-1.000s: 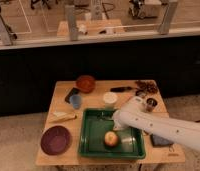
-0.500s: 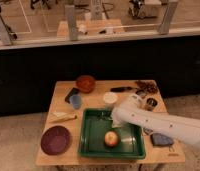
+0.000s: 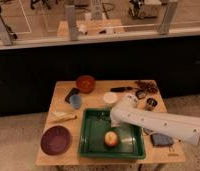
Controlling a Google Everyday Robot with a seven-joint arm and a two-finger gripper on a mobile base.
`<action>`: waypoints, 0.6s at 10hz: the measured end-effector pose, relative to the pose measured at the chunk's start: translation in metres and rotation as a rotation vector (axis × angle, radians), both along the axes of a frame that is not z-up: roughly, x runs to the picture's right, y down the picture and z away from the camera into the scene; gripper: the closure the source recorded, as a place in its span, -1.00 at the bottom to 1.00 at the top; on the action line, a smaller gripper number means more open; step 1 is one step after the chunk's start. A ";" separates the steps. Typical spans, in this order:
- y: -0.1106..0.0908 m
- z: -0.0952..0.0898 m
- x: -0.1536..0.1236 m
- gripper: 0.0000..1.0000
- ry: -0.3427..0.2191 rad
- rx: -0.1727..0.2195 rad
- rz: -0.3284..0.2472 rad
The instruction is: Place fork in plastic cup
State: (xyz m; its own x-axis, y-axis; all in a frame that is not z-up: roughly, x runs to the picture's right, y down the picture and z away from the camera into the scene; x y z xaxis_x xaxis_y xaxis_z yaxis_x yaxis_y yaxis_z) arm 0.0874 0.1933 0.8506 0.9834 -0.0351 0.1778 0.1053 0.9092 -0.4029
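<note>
Right now the white arm (image 3: 163, 125) reaches in from the right side, over the wooden surface (image 3: 59, 102), and its end bends down into the green tray (image 3: 110, 156). The hand (image 3: 114, 120) is at the back part of this tray, low over the tray floor, behind the apple (image 3: 111, 139) and apart from it. The wrist covers the hand from above, so I cannot tell if it is wide, narrow, or holding something, and I also cannot tell if it touches the tray. The fork I cannot make out anywhere; if it is under the hand, it is hidden. The plastic cup (image 3: 76, 101), light blue, stands upright on the left back part of the surface, just beside a dark flat object (image 3: 71, 93) and in front of the brown bowl (image 3: 85, 83). It is outside the tray, near its left back corner, and well apart from the hand. A white cup (image 3: 109, 97) stands just behind the tray, near the wrist. A black-handled tool (image 3: 121, 89) lies behind it. On the left, a yellow banana (image 3: 63, 117) lies beside the tray, and a purple bowl (image 3: 56, 140) is at the front corner. On the right are a small metal cup (image 3: 151, 103) and, under the arm, a blue cloth (image 3: 161, 139).
</note>
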 end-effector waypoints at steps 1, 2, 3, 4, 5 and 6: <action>0.003 0.002 0.000 -0.02 0.008 0.004 -0.011; 0.004 0.004 0.000 -0.02 0.012 0.005 -0.014; 0.005 0.006 0.000 0.03 0.015 0.005 -0.017; 0.006 0.006 -0.001 0.18 0.018 0.001 -0.022; 0.007 0.005 -0.001 0.39 0.017 -0.001 -0.023; 0.006 0.004 -0.001 0.57 0.017 0.001 -0.023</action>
State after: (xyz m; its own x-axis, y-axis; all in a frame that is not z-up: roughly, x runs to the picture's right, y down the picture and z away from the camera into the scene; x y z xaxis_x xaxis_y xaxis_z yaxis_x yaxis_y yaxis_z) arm 0.0862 0.1990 0.8549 0.9852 -0.0584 0.1615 0.1199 0.9070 -0.4037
